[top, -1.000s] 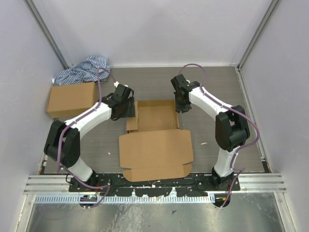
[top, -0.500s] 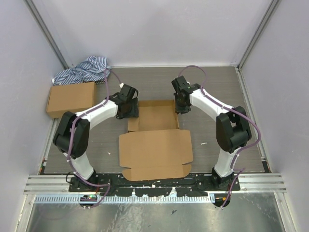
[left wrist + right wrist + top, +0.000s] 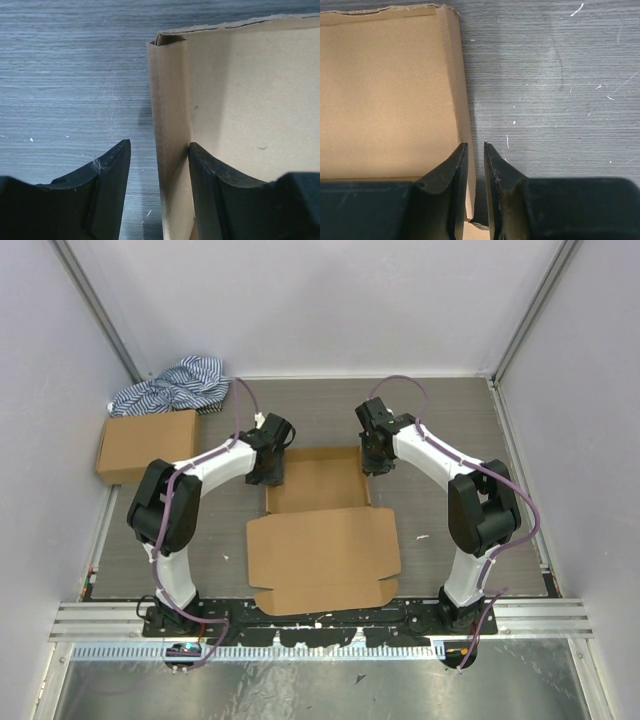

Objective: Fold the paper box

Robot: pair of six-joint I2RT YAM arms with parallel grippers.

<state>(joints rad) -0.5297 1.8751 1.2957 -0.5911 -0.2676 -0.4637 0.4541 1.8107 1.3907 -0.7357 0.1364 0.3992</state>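
The paper box [image 3: 322, 552] lies in the middle of the table, its wide lid panel flat toward me and a shallow tray part [image 3: 318, 482] behind it. My left gripper [image 3: 270, 472] straddles the tray's left side wall [image 3: 170, 115], which stands upright. The jaws [image 3: 159, 145] are open: the inner finger [image 3: 210, 175] touches the wall, the outer finger [image 3: 107, 180] stands clear of it. My right gripper [image 3: 372, 462] is at the tray's right side wall [image 3: 455, 75], with its narrow jaws [image 3: 475, 145] slightly open astride that wall.
A smaller ready-made cardboard box [image 3: 146, 445] sits at the left, with a striped cloth [image 3: 172, 385] behind it in the far left corner. Grey enclosure walls stand on three sides. A metal rail [image 3: 320, 618] runs along the near edge by the arm bases.
My left arm has swung right to the tray's left edge, and its jaws have narrowed around the flap, which now stands upright. The right arm has hardly moved.
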